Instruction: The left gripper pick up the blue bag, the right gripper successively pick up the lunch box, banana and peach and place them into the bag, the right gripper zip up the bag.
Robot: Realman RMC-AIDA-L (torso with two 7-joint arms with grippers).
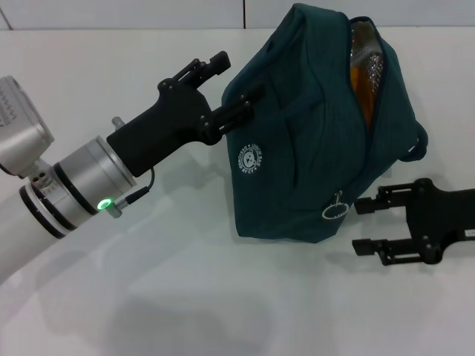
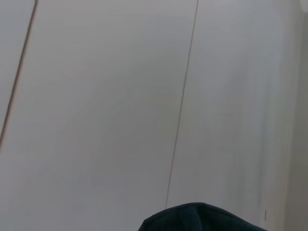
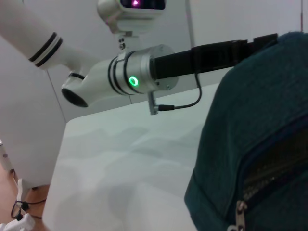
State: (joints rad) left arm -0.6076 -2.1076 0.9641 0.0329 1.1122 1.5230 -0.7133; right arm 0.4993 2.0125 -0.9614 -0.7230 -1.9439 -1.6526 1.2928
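Reaching in from the left, the left gripper [image 1: 236,87] stretches its silver, green-lit wrist toward the far right and hovers open by the upper left edge of the blue bag [image 1: 312,148]. That bag stands on the white table [image 1: 148,282], propped upright, zipper partly open along its right side; something orange-yellow shows inside. Just beside the bag's lower right corner the right gripper [image 1: 360,226] rests low with fingers spread, grasping nothing, near the metal ring pull [image 1: 334,210].

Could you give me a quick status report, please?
Left gripper at blue bag. Right gripper open beside zipper pull. Bag still unzipped. Nothing blocking.
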